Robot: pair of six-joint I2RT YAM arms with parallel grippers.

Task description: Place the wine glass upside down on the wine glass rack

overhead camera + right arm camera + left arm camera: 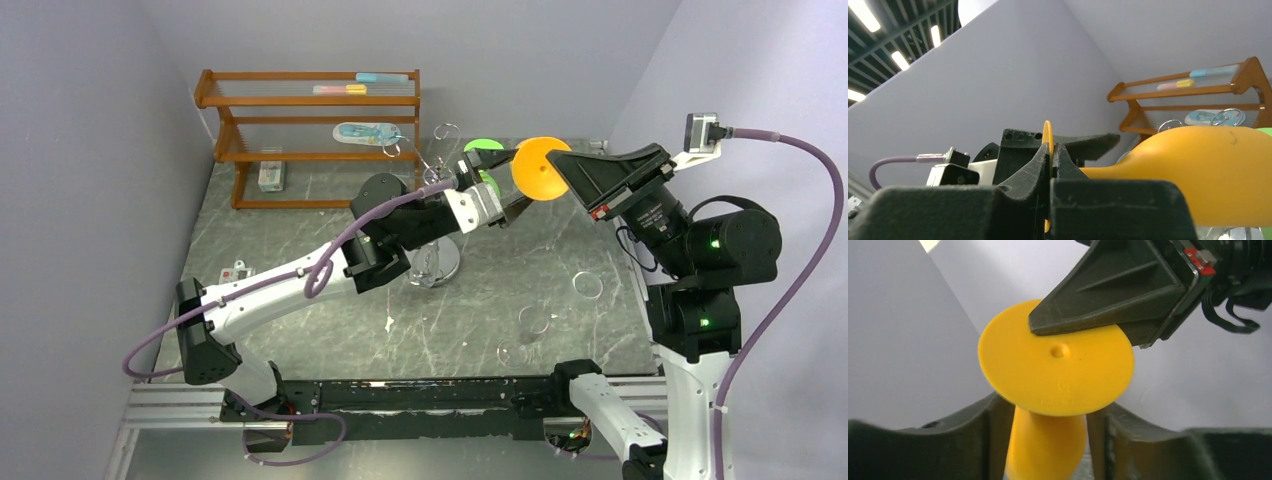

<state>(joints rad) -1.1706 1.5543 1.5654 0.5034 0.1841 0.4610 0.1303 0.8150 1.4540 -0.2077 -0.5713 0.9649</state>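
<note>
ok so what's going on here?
The right arm is holding the orange wine glass in the air. The left hand is open around its stem, and the right hand pinches the rim of its round foot. It looks like a handover or regrasp, but I can't tell which way. The chrome wine glass rack stands under the left arm, and the orange glass isn't on it yet.
</note>
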